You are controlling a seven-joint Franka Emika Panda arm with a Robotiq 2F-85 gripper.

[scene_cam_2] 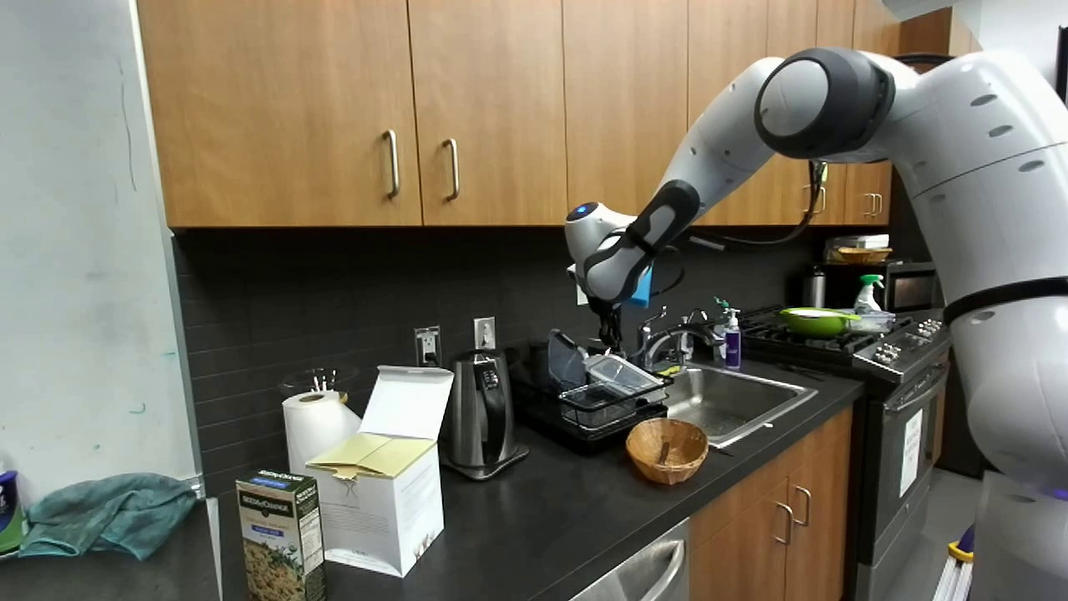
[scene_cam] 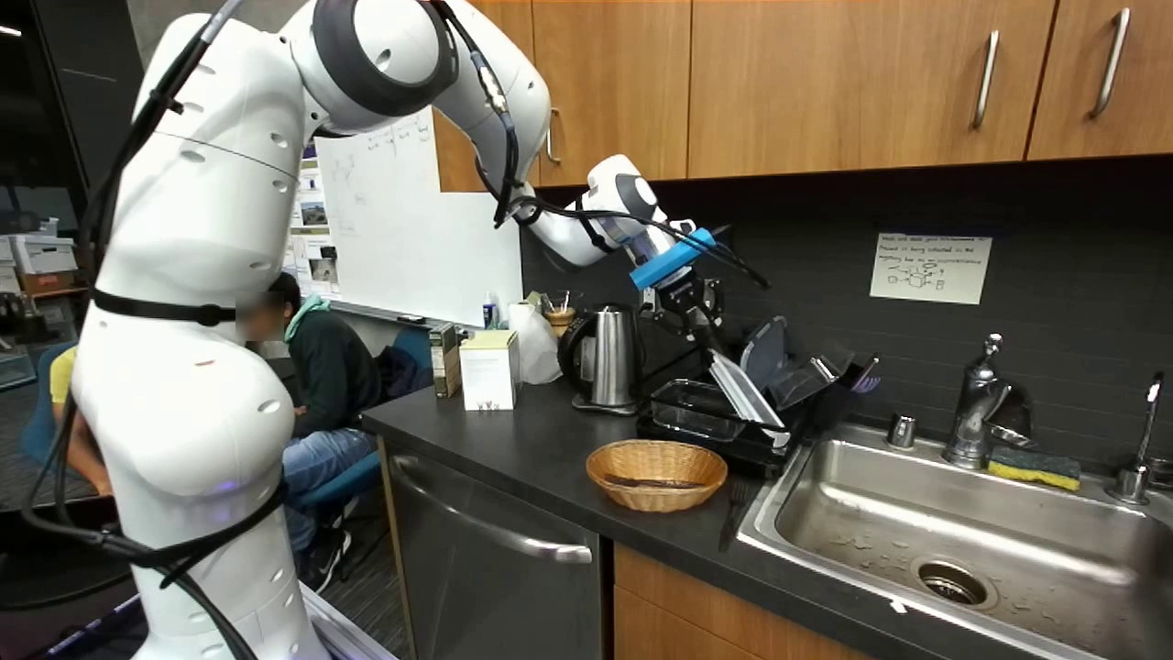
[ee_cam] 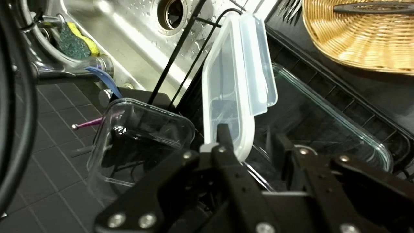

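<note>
Clear lid [ee_cam: 223, 77] is judged plastic, lt., stiffish & poss. slick, best pinched by white rim [ee_cam: 247, 127]; gripper [ee_cam: 247, 137] is noted w/ jaws apart, nothing held.

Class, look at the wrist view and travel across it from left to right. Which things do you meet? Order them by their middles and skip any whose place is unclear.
Black cable, yellow-and-green sponge, clear container, white-rimmed lid, fork, wicker basket.
</note>
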